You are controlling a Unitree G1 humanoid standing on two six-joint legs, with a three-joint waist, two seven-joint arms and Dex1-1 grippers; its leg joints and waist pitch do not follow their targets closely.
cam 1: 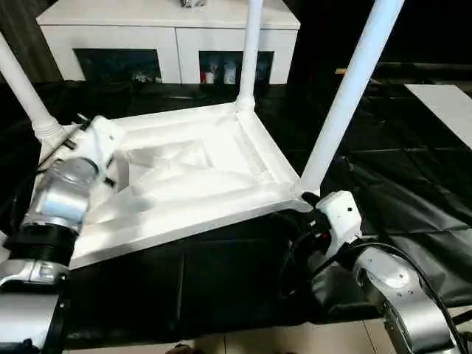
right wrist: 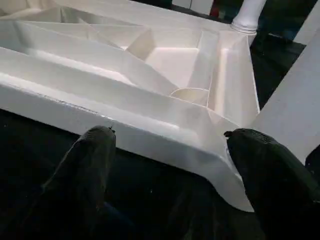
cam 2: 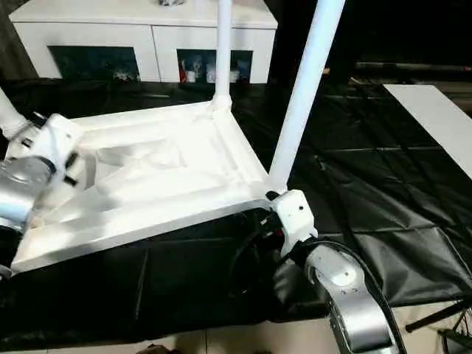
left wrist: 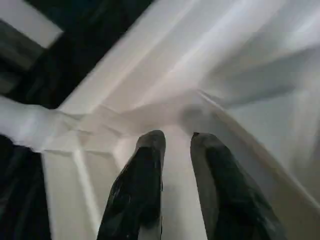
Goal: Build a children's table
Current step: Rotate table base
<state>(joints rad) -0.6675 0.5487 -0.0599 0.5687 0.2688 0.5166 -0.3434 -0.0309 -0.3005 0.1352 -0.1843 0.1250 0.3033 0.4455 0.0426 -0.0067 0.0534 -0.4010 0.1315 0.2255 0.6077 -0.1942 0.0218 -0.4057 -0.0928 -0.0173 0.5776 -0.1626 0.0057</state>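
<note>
Frankly, with my right pincer (cam 2: 274, 199) wide beside the tabletop (cam 1: 192, 177) corner and left pincer (left wrist: 175, 145) narrow, a nudge risked unseating that leg (cam 1: 346, 96).

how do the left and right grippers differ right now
The left gripper has its fingers close together with a narrow gap, over the ribbed underside of the tabletop near its left edge. The right gripper has its fingers spread wide, straddling the tabletop's near right corner beside a standing leg. Both have black fingers, and neither holds anything.
</note>
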